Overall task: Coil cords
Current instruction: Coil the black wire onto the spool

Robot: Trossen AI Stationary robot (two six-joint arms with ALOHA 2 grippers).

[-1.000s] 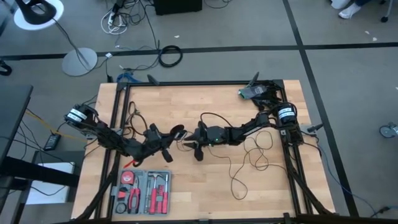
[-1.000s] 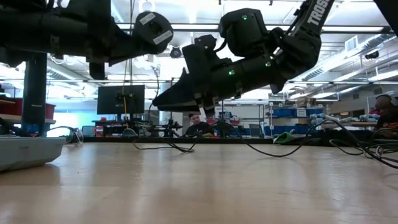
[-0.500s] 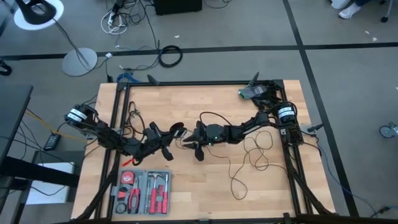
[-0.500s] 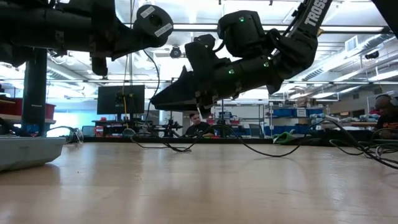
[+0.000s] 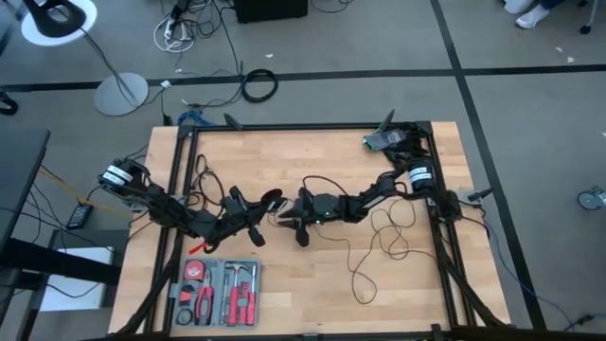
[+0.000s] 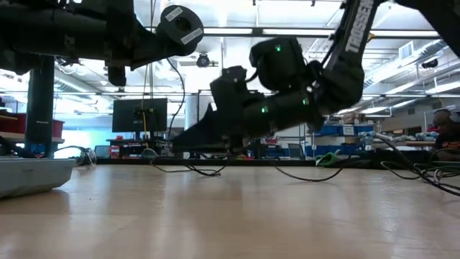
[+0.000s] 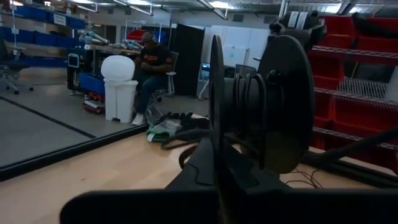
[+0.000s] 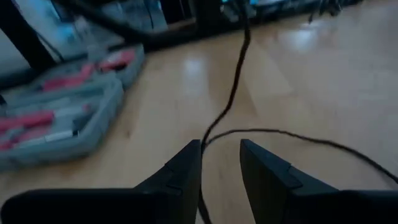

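Note:
The cords are one thin black cord. Part of it is wound on a black two-disc spool [image 7: 273,106] [image 5: 270,201]. The rest lies in loose loops [image 5: 383,232] on the table's right half. My left gripper [image 5: 254,214], left of centre, is shut on the spool and holds it above the table. My right gripper [image 5: 286,217] [image 6: 180,141] faces it from the right, low over the wood. Its fingers stand a little apart, and a strand of the cord [image 8: 233,93] passes between them. My left gripper holds the spool by its lower part, which my own dark fingers [image 7: 205,174] hide. The spool stands on edge, clear of the table, with cord turns about its hub [image 7: 249,93]. My right gripper has the cord strand [image 8: 202,146] in its gap, against the inner side of one finger [image 8: 186,165]. The fingers come nearly level from the table's right. The strand is not pinched and runs slack over the wood.
A grey tool case [image 5: 220,289] [image 8: 56,112] with red-handled tools lies at the near left. A dark device [image 5: 390,140] sits at the far right corner. More cord [image 6: 194,170] lies at the left, by my left arm. Bare wood lies near centre.
My right gripper has sunk toward the table and levelled out a little. The gap between its fingers is unchanged. The left gripper and the spool have stayed where they were.

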